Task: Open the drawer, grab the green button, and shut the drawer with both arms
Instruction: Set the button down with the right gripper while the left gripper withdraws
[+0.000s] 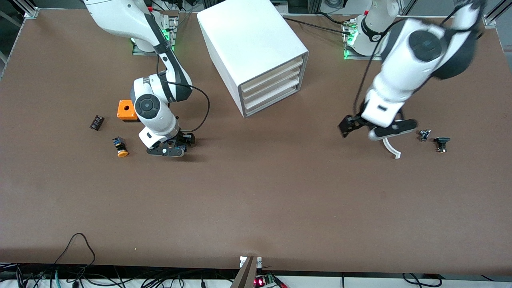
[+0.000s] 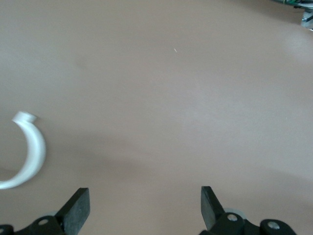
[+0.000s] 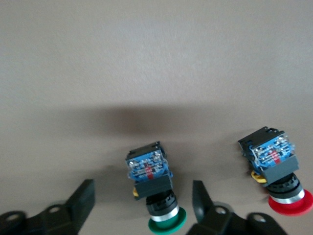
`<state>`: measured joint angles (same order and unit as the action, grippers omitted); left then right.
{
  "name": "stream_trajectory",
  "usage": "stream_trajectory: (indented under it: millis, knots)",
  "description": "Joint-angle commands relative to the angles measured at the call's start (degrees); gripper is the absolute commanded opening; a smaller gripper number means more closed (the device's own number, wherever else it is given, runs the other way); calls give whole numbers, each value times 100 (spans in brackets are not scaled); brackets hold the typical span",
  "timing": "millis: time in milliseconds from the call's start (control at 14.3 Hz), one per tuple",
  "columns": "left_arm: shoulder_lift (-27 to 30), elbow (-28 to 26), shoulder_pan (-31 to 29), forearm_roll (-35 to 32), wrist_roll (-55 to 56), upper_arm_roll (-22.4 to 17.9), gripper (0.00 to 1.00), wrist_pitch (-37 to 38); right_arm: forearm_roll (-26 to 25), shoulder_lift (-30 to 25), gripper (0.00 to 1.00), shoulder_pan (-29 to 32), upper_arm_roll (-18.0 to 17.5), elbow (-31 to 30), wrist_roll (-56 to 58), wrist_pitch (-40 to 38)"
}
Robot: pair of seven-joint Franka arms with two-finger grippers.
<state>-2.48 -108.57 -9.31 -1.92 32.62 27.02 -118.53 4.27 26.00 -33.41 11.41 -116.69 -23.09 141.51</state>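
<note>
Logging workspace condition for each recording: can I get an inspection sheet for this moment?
Surface: brown table, no spills seen.
Job's things: drawer shut in the cabinet; green-capped button lying on the table, untouched.
Clutter: red-capped button beside it; orange box; white hook; small black parts.
Grippers: right gripper open, low astride the green-capped button; left gripper open over bare table beside the hook.
Cables: black cable looping off the right arm.
Surroundings: loose cables at the table's near edge.
</note>
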Motion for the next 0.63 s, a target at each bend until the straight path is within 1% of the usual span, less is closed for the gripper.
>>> stream_trajectory:
  millis: [0,140,280,350,491,561]
  knots:
    - [387,782,70,191,-1499,-651,100,1231,4,-331,100,-7,-7,575,-187,-1060]
    - [537,1091,79,192,-2274,-1126,100,1804,-5,-463,100,10,19,1216,-179,-1922]
    - [660,1172,122,192,-2942,-1540,100,2043,-14,-595,100,10,238,1840,-170,-2634]
    - [687,1163,114,192,-3180,-1594,100,2053,-5,-683,100,10,344,2121,-152,-2942]
    - [644,1172,79,191,-3271,-1586,100,2088,-5,-736,100,19,563,2692,-126,-3504]
    - [617,1180,70,192,-3271,-1594,100,2079,-14,-789,100,150,573,2974,-100,-3830]
